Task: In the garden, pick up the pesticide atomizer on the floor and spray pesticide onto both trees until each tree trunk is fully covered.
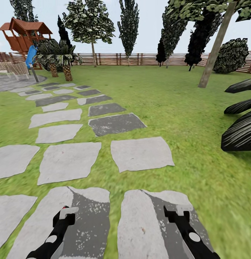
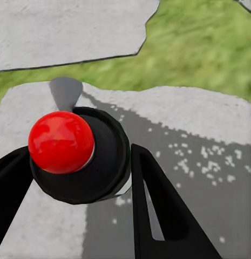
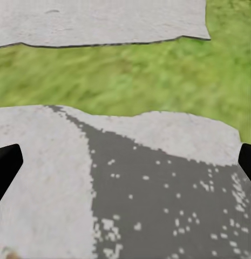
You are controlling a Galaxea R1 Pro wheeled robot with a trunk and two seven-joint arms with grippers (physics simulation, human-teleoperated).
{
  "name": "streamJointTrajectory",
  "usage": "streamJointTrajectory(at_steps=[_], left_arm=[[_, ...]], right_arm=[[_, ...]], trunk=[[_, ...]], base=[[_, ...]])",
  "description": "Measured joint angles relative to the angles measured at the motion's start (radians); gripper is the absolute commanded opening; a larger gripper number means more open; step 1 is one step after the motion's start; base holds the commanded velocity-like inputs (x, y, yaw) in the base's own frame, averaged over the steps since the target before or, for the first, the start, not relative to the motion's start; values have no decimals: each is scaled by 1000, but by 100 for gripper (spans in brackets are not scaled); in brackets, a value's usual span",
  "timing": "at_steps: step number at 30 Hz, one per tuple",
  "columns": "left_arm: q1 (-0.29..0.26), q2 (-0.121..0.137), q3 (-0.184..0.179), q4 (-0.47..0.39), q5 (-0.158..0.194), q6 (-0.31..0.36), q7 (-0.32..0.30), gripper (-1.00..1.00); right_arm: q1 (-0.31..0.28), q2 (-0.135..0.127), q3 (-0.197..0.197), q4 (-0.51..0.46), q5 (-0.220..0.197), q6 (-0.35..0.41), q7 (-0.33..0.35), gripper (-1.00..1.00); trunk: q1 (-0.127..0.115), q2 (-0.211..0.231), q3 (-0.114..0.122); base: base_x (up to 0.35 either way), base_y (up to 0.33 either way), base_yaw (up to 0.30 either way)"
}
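Over the near stone slabs (image 1: 139, 230), my left claw (image 2: 76, 178) is clamped on the pesticide atomizer (image 2: 61, 141); right claw (image 3: 125, 167) apart, empty. Drive toward far-right tree trunk (image 1: 216, 48), keep nozzle level.

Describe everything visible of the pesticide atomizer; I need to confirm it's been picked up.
The pesticide atomizer is a small black cylindrical bottle topped by a glossy red ball cap, plastic-looking. In the left wrist view it sits between the left gripper's two black fingers, which press its sides, its red top towards the camera, above a grey stone slab. In the head view only a red speck shows at the left gripper's tip.
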Motion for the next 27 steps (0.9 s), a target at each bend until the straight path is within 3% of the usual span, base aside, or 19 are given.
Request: streamJointTrajectory(at_steps=[15, 23, 27], left_arm=[[1, 0, 0, 0, 1, -2, 1, -100], [3, 0, 0, -1, 1, -9, 0, -100], [3, 0, 0, -1, 2, -6, 1, -100]], right_arm=[[0, 0, -1, 13, 0, -1, -1, 100], [0, 0, -1, 14, 0, -1, -1, 100], [0, 0, 0, 15, 0, -1, -1, 100]], trunk=[[-58, 105, 58], [-58, 105, 66], [-58, 105, 69]], base=[[0, 0, -184], [21, 0, -207], [253, 0, -207]])
